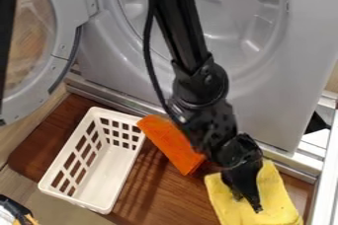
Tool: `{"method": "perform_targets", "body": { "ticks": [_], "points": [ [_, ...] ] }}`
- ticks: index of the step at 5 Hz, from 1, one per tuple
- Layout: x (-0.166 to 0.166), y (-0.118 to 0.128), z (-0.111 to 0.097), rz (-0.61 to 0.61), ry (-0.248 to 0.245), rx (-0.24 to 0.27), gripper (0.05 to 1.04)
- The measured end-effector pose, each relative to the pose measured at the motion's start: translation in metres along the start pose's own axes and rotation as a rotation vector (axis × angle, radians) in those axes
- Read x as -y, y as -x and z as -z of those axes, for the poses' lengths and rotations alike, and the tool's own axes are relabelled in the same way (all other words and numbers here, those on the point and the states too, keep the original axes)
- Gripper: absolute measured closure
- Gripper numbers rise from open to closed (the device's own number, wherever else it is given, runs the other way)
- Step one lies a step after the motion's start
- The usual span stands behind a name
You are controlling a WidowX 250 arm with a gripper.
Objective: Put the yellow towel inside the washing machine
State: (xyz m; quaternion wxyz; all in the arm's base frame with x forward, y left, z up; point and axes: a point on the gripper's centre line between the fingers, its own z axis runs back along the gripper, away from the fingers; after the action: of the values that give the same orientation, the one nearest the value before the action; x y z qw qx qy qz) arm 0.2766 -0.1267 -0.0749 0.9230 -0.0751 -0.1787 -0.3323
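My black gripper (245, 190) hangs at the lower right, pointing down over the yellow towel (277, 194), and overlaps its upper left part. The towel lies on the brown wooden surface in front of the machine; whether the gripper holds any of it, I cannot tell. Behind the arm stands the grey washing machine (264, 115). Its round drum opening is uncovered at the top, with the arm crossing in front of it.
An orange cloth (170, 141) lies left of the arm, beside a white slatted basket (109, 169). The machine's round door (63, 36) is swung out at the left. A light metal frame (324, 169) runs down the right side. Another object (15, 209) shows at bottom left.
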Motion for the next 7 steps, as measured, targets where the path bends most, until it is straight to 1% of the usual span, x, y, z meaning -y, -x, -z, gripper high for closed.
{"method": "perform_targets", "body": {
  "ticks": [1,2,3,4,5,6,7],
  "points": [
    [0.0,0.001,0.001,0.001,-0.004,0.091,1.033],
    [0.008,0.001,-0.043,0.0,-0.021,0.149,1.033],
    [0.004,-0.022,-0.094,-0.153,-0.044,0.206,1.033],
    [0.002,-0.026,-0.123,0.003,-0.078,0.166,1.033],
    [-0.009,-0.031,-0.149,0.021,-0.125,0.177,1.033],
    [-0.028,-0.038,-0.176,0.003,-0.193,0.212,1.033],
    [-0.056,-0.044,-0.198,-0.027,-0.276,0.247,1.033]
  ]
}}
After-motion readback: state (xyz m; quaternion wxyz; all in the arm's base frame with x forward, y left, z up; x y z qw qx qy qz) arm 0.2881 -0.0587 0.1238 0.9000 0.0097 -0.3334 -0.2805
